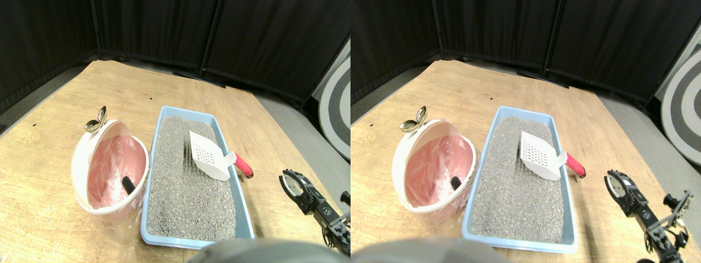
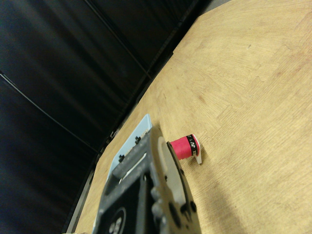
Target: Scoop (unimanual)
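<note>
Two containers sit side by side on the wooden floor point(image 1: 65, 219) in the stereo pair view: a light blue litter tray point(image 1: 244, 211) filled with grey litter point(image 1: 189, 192), and, touching its left wall, a white bin point(image 1: 82, 159) lined with a pink bag point(image 1: 112, 164), a small black object point(image 1: 127, 185) lying inside it. A shiny metal piece point(image 1: 96, 121) perches on the bin's far rim. The white slotted scoop point(image 1: 207, 155) rests on the litter toward the tray's right side, its perforated blade pointing to the far end, while its red wrapped handle point(image 1: 243, 166) sticks out over the tray's right wall. The right gripper point(image 1: 296, 186) hovers above the floor off the tray's near right corner — apart from the handle, holding nothing; whether its jaws stand wide or narrow cannot be told. Black curtains point(image 1: 164, 33) close off the far edge of the floor. In the wrist view, the dark jaw frame point(image 2: 146, 195) fills the lower part, and just past it the red handle's end point(image 2: 185, 146) shows end-on, untouched, with a corner of the blue tray point(image 2: 141, 129) beside it on the wooden floor point(image 2: 253, 97).
</note>
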Robot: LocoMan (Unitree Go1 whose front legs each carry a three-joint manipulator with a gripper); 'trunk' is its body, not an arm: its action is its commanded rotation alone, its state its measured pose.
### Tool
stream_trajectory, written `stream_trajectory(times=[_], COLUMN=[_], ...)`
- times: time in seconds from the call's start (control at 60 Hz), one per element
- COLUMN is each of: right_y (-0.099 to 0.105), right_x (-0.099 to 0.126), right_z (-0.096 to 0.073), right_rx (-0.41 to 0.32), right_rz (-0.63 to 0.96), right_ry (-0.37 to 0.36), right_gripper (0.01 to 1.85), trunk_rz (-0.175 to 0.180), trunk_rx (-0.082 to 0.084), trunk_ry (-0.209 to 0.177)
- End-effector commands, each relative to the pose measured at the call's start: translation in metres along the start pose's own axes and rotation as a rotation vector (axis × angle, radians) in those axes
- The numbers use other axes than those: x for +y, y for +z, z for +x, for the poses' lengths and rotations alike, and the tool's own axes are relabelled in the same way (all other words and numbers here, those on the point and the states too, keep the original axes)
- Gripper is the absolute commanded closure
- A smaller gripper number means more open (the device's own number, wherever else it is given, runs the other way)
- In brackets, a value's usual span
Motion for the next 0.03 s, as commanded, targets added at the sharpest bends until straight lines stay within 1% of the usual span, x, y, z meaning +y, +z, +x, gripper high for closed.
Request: stream_trajectory(times=[0.017,0.033], right_y=[0.0052,0.0054], right_x=[0.0021,0.0023], right_z=[0.0009,0.0010], right_rx=[-0.050,-0.052], right_rz=[-0.004,-0.007], right_ry=[0.015,0.017], right_gripper=[1.80,1.80], trunk_rz=[-0.015,-0.015], trunk_rx=[-0.018,-0.018], trunk_ry=[-0.001,-0.001])
